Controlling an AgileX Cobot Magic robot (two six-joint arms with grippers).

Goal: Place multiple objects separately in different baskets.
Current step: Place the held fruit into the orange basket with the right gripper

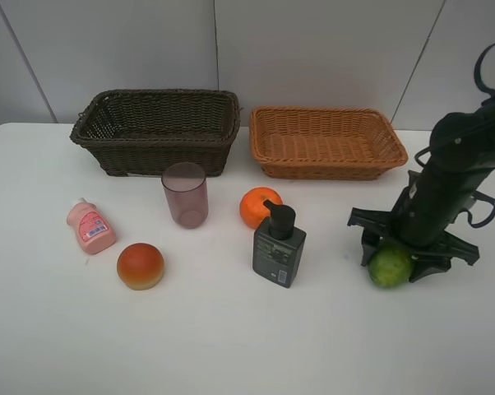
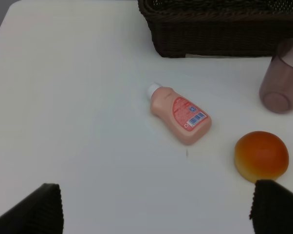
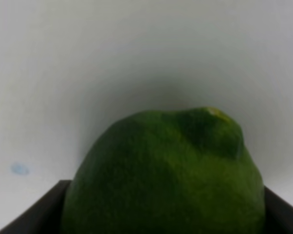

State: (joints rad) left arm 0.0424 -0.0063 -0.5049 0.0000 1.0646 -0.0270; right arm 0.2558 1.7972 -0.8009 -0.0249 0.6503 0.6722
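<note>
Right wrist: right gripper straddling fruit on table, fingers seemingly touching; grip cannot be told. Left wrist: left gripper spread wide above table.

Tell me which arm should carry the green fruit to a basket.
Right. The right gripper is down over the green fruit, jaws on either side of it, close to the orange-tan basket. The left gripper hangs open across the table, facing the pink bottle.

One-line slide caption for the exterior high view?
Right gripper set around the green fruit on the white table; dark basket and tan basket stand empty behind.
</note>
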